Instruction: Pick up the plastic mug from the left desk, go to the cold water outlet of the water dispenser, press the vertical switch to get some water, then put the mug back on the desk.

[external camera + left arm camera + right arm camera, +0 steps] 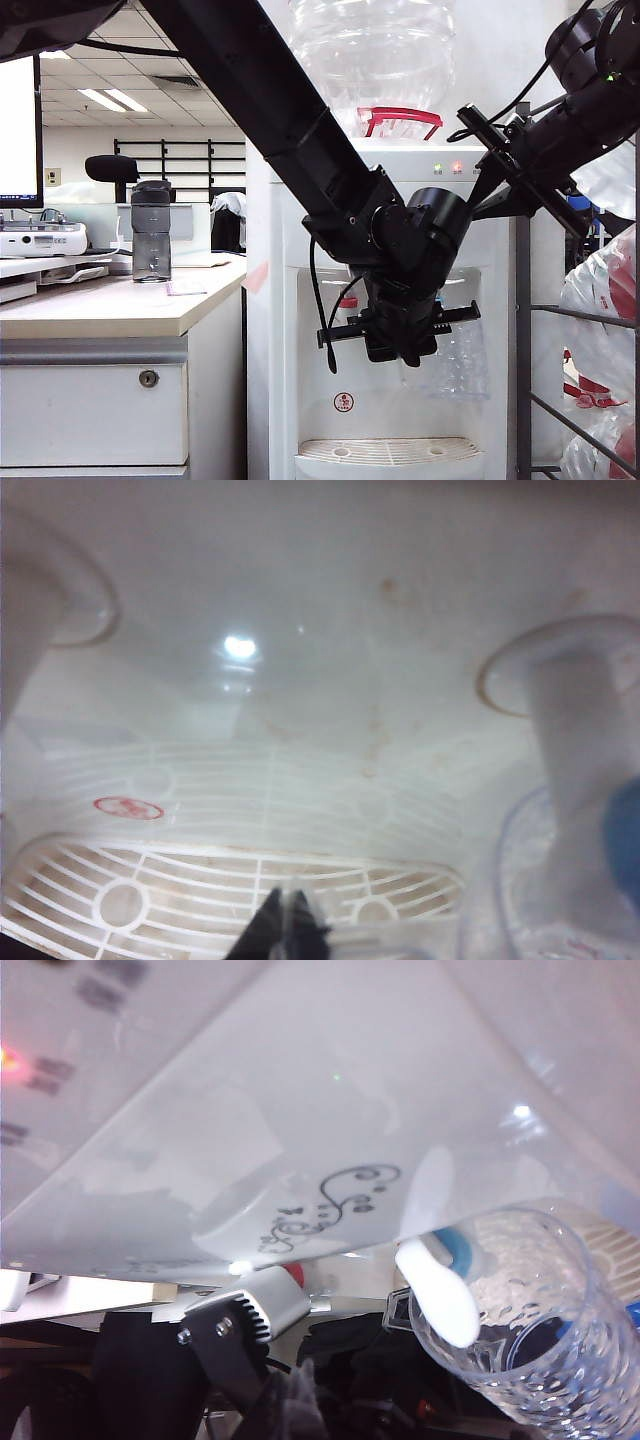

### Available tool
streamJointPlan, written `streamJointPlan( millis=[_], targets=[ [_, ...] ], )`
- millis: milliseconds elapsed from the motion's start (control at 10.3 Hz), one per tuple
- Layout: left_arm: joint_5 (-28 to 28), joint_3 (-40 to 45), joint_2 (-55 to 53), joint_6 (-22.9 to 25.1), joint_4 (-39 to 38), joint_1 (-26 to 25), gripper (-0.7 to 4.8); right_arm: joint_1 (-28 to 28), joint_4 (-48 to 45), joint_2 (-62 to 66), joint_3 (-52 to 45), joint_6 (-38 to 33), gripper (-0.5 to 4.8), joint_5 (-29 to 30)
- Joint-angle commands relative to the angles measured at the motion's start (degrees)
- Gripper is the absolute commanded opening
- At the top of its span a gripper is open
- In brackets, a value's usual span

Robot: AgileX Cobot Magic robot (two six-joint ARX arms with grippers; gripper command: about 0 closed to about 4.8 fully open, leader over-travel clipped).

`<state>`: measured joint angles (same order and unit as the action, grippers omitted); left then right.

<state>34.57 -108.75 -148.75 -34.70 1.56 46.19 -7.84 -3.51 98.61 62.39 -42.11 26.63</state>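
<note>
My left gripper (400, 345) reaches into the recess of the water dispenser (275, 330). Its fingertips (290, 925) are shut on the thin clear handle of the plastic mug (460, 350). The faceted mug (540, 1330) hangs upright with its rim just under the cold water outlet (455, 1245), whose white lever (440, 1295) sticks out over the rim. In the left wrist view the outlet's stem (580, 740) stands over the mug (540, 900). My right gripper (300, 1395) is high at the dispenser's front panel, above the outlet, with its tips together and nothing in them. The left desk (120, 310) lies to the left.
A white drip tray (390, 452) sits below the mug. The red-collared tap (348, 301) is left of my left gripper. A smoky-grey bottle (151, 232) stands on the desk. A rack with spare bottles (600, 330) stands at the right, and the big water bottle (375, 50) tops the dispenser.
</note>
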Motion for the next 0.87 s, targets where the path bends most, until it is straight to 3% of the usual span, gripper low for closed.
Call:
streamJointPlan(
  millis=[97,483,870],
  targets=[
    [0.09,-0.31,0.5,0.44,1.49,0.0,-0.07,0.02,2.86,-0.26,0.28,-7.56,-0.06,-3.17],
    [0.07,-0.31,0.5,0.26,1.6,-0.04,-0.07,0.02,2.12,0.13,0.31,-18.67,-0.05,-5.77],
    [-0.33,-0.28,0.5,0.22,1.55,-0.61,-0.07,0.5,-0.24,1.99,0.33,-24.57,-0.05,-5.07]
  ],
)
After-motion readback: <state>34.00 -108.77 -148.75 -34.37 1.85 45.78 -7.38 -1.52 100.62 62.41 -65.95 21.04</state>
